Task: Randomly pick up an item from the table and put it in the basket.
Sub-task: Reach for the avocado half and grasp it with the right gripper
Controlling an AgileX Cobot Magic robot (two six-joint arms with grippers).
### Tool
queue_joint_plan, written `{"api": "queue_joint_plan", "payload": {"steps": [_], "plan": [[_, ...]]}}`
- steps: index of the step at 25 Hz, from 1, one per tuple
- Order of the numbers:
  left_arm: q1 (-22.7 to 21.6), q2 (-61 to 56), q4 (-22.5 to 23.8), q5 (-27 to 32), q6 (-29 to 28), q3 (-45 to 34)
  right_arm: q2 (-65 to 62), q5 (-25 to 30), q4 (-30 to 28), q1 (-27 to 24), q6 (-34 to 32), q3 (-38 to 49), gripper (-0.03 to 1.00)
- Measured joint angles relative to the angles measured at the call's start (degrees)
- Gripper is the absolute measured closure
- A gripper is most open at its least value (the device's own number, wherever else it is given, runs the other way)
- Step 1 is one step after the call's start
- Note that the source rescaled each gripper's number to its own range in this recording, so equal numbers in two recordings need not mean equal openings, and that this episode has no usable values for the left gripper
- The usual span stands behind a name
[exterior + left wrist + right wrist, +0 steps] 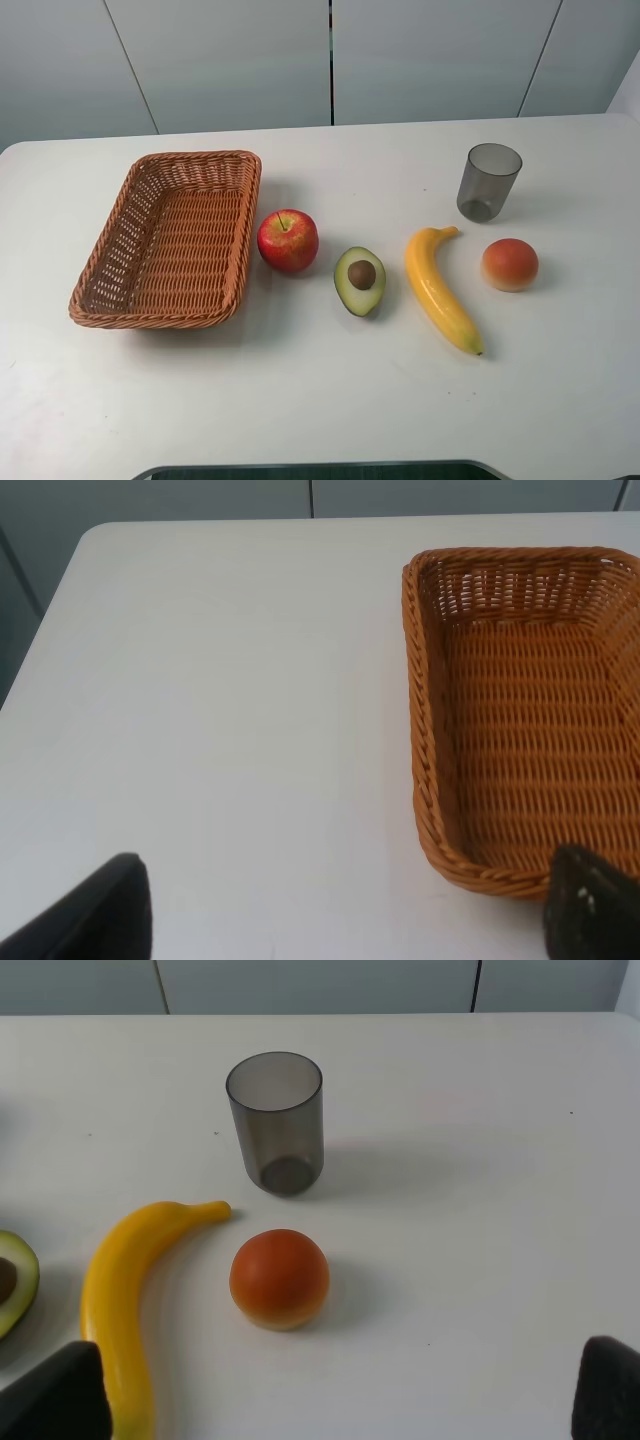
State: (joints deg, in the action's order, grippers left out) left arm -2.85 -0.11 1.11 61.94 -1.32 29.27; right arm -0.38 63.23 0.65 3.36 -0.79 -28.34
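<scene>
While nothing is being carried yet, the left tool (345,910) is hanging with its two dark fingers spread wide, looking down on bare worktop (300,400) and one end of the basket (170,245). In the high view that basket is sitting empty at the left of the frame, and the red apple (288,240) is resting just beside its right rim. Moving right, the halved avocado (360,280) is lying cut face up at centre frame, pit showing. It is near the apple but apart from it, with the banana (438,288) curving just to its right. Further right the grey cup (488,182) is standing upright, and an orange-red fruit (510,264) is sitting just below it. The right tool (330,1395) is gaping wide too, catching only a sliver of avocado at the border of its wrist view. The pick is looking like the step in hand. Whichever tool is going in should be coming straight down over the avocado, fingers straddling its narrow width and clearing apple and banana. It should be gripping low on the dark rim so the half isn't rocking, then lifting well clear before crossing the basket wall.
</scene>
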Motion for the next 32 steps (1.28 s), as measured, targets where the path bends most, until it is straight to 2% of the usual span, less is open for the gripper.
{"api": "queue_joint_plan", "payload": {"steps": [29,32], "plan": [[0.0,0.0,0.0,0.0,0.0,0.0,0.0,0.0,0.0,0.0,0.0,-0.1,-0.03],[0.0,0.0,0.0,0.0,0.0,0.0,2.3,2.3,0.0,0.0,0.0,-2.4,-0.03]]}}
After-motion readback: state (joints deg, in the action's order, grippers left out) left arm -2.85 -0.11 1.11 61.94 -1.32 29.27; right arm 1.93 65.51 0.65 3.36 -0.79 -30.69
